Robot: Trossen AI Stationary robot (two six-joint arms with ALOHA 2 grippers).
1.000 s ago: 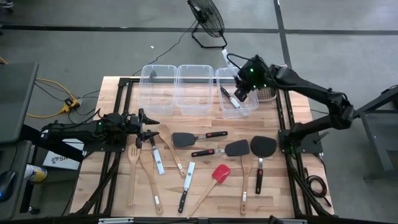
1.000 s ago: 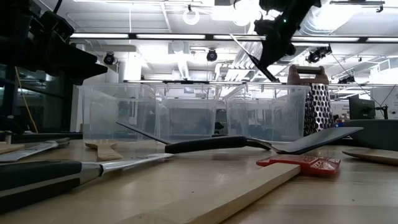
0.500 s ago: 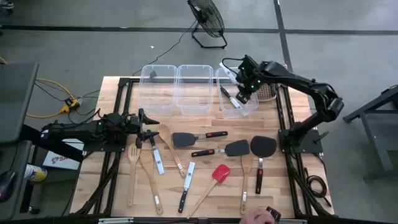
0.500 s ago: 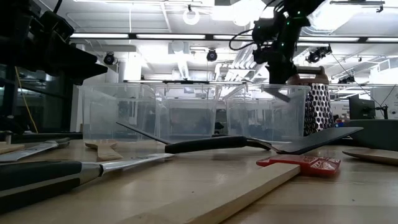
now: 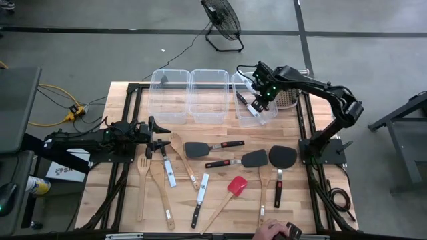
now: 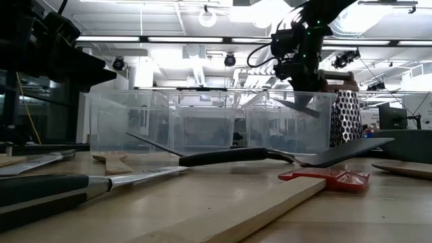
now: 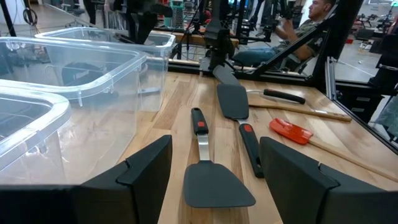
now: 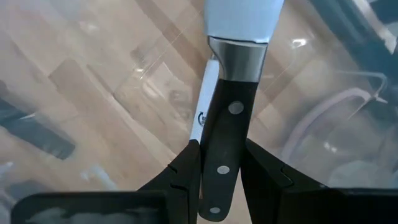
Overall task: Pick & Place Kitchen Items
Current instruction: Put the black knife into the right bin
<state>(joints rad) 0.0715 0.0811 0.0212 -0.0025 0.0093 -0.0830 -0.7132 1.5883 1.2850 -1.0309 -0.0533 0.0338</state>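
The counter (image 5: 127, 90) is made of pale wooden planks on a dark frame and stands on a grey floor. A black fan (image 5: 222, 20) stands on the floor behind it, and a yellow cable (image 5: 50, 90) lies on the floor at the left side. In the low view the room behind has a white ceiling with long lamps and pipes.

Three clear bins (image 5: 208, 95) stand in a row at the back of the counter. A metal box grater (image 6: 345, 116) stands just beside the right one.

The right gripper (image 5: 260, 100) is above the right bin (image 5: 235, 83) and is clenched on the black handle of a knife (image 8: 229, 134), with the blade slanting up. One more utensil seems to lie already inside this bin, but I cannot tell which kind.

The left gripper (image 5: 158, 135) waits low at the left side of the counter, released, with its fingers apart.

The other utensils lie spread on the front half: wooden spoons (image 5: 143, 183), black turners (image 5: 198, 149), a red-headed spatula (image 5: 235, 186), and more knives (image 5: 200, 193). At the front edge of the counter, a person's hand (image 5: 272, 231) shows.
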